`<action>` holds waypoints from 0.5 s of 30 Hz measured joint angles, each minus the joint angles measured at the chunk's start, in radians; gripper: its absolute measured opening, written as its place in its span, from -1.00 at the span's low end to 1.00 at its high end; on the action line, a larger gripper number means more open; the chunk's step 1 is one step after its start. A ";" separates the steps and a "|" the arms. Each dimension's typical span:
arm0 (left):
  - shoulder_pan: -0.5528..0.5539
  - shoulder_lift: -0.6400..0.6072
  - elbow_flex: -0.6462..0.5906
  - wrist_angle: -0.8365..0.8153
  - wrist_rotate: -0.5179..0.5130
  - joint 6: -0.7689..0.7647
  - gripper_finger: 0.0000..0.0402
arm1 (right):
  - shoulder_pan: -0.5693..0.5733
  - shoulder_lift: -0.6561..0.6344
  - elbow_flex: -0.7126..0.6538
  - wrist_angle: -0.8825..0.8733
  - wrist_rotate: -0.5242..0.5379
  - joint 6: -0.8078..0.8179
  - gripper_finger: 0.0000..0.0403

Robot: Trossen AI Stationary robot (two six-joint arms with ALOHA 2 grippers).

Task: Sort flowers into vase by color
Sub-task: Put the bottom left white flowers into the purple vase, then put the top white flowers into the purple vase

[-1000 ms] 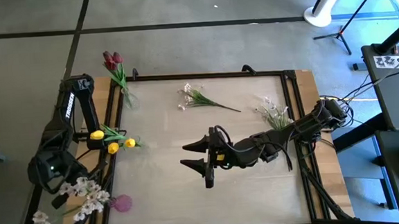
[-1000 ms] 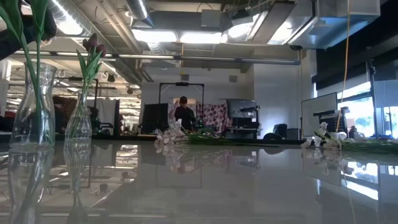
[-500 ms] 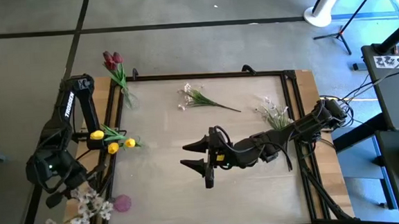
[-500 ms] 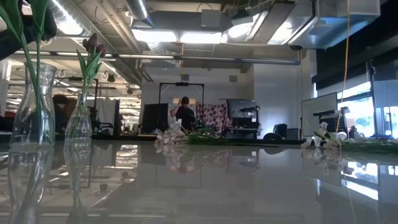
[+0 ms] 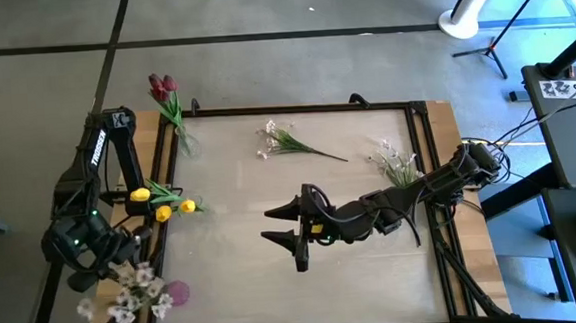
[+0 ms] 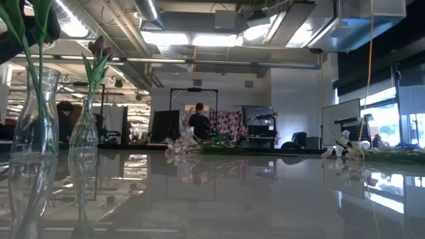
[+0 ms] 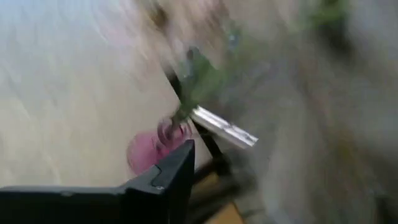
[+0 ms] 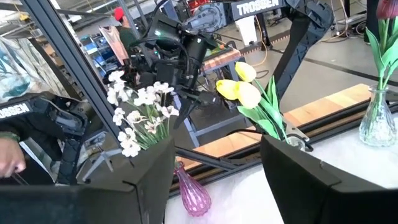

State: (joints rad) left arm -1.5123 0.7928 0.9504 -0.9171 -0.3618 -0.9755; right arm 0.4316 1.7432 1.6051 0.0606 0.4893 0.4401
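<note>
High view: white spray (image 5: 279, 139) lies flat beyond the open, empty right gripper (image 5: 284, 227); left gripper's (image 5: 110, 276) opening cannot be told beside the white flowers (image 5: 131, 291).

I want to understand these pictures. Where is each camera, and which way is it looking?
High view: overhead, looking down; both arms show.
Low view: at tabletop height, looking across; no arm shows clearly.
Left wrist view: on the left arm, blurred; one finger shows.
Right wrist view: on the right arm, facing the left arm.
Shared: yellow tulips, pink vase.
</note>
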 joint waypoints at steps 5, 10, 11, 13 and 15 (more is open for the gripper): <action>0.000 -0.014 0.001 -0.065 0.124 -0.121 -0.14 | 0.000 0.000 0.000 -0.013 -0.001 -0.011 0.18; 0.000 -0.067 0.001 -0.109 0.197 -0.295 -0.16 | -0.015 0.000 0.000 -0.028 0.034 -0.045 0.18; 0.000 -0.080 0.001 -0.116 0.204 -0.335 -0.16 | -0.025 0.000 0.000 -0.036 0.033 -0.045 0.18; 0.000 -0.111 0.002 -0.132 0.211 -0.414 -0.16 | -0.050 0.000 0.000 -0.067 0.034 -0.031 0.18; 0.000 -0.147 0.007 -0.146 0.207 -0.477 -0.17 | -0.089 0.000 0.000 -0.114 0.023 -0.002 0.18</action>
State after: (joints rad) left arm -1.5124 0.6461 0.9574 -1.0627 -0.1546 -1.4524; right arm 0.3428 1.7432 1.6051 -0.0530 0.5124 0.4378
